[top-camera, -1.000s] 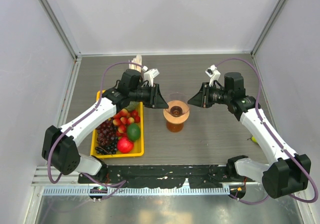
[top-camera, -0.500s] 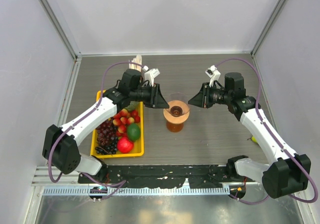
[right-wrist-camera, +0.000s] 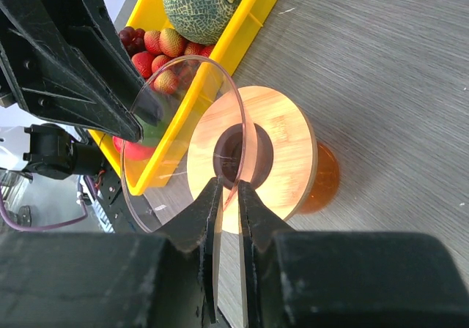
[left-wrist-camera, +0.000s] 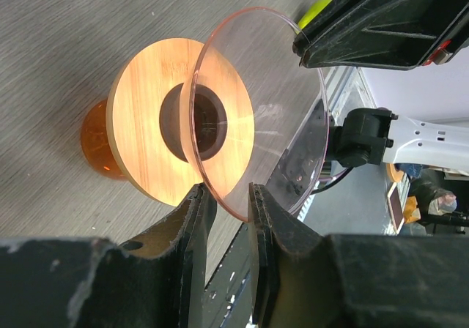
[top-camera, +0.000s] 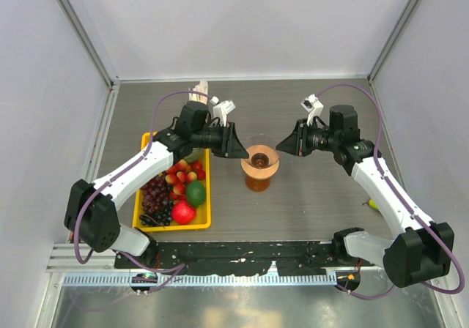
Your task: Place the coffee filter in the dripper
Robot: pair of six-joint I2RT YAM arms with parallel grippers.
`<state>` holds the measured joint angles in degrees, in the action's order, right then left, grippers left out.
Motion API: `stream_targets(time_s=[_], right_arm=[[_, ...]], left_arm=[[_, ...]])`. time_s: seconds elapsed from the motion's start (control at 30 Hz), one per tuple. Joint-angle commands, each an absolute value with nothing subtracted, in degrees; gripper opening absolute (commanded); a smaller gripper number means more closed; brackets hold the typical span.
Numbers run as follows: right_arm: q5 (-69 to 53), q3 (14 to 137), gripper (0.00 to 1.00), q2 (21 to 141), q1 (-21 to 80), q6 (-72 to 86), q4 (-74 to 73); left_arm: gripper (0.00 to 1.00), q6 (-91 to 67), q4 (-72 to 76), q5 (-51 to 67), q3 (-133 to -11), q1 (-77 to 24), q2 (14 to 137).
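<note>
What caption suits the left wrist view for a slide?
Left gripper closed on the clear rim of the coffee filter over the dripper, which sits on an amber jug, with the right gripper at the opposite rim.

**White shells, black joints, purple cables**

The white-and-black left arm (top-camera: 128, 174) and matching right arm (top-camera: 388, 192) have glossy white link shells between chunky black joint housings. A thin purple cable (top-camera: 154, 119) loops along each. The left gripper (left-wrist-camera: 223, 196) and right gripper (right-wrist-camera: 227, 185) have matte black, scuffed fingers. A small white bracket (top-camera: 223, 108) sits at twelve o'clock of each wrist.
</note>
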<state>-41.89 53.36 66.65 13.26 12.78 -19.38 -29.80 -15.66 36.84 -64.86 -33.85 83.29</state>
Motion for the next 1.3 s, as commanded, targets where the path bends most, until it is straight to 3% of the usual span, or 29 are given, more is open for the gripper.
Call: stream_targets(time_s=[0.0, 0.43, 1.1, 1.27], right_arm=[[-36.8, 50.1, 0.05, 70.2, 14.1, 8.8, -23.6], [-35.2, 49.3, 0.05, 71.8, 14.0, 7.9, -24.1], [-38.6, 51.8, 0.05, 70.2, 13.6, 8.0, -25.0], [-39.3, 53.1, 0.14, 69.9, 13.6, 8.3, -25.4]], left_arm=[[0.25, -25.4, -19.9, 33.5, -61.3, -35.5, 88.5], [0.25, -25.5, -20.5, 33.8, -61.9, -35.6, 89.5], [0.37, -25.8, -20.4, 33.8, -63.0, -35.6, 86.3], [0.44, -25.1, -21.6, 33.6, -64.5, -35.5, 85.4]])
